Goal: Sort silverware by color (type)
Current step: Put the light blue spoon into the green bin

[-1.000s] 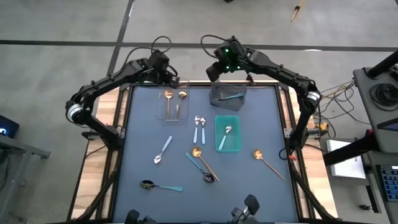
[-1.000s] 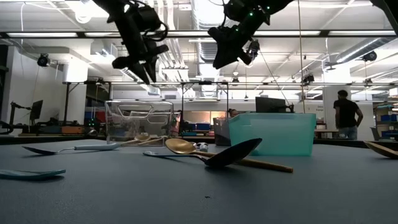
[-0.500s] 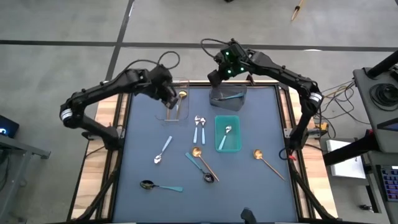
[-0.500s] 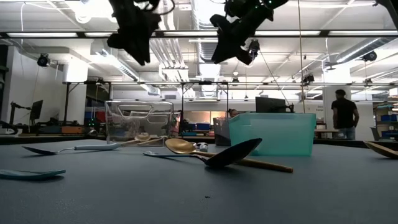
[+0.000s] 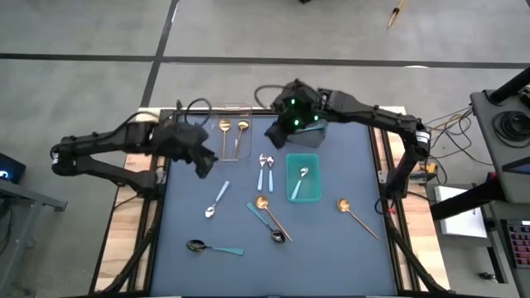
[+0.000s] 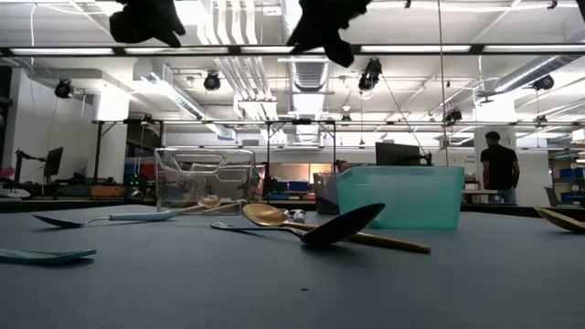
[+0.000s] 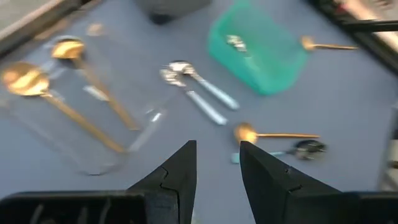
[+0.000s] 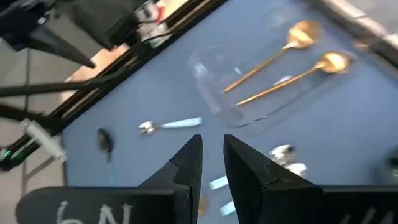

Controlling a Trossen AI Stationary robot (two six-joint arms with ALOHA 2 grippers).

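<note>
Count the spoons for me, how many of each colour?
Gold spoons: 4
Silver spoons with light-blue handles: 4
Dark spoons with teal handles: 3
Total in view: 11. The inside of the grey bin is partly hidden.

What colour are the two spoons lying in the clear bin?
Both spoons in the clear bin are gold; the high view shows it best.

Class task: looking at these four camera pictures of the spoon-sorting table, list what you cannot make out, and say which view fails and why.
- Grey bin: high view, the right arm covers it, contents partly hidden.
- Teal bin: low view, its wall hides the spoon inside.
- Left tool: left wrist view, motion blur smears the gold spoons in the clear bin.
- Person: low view, too far for detail.
</note>
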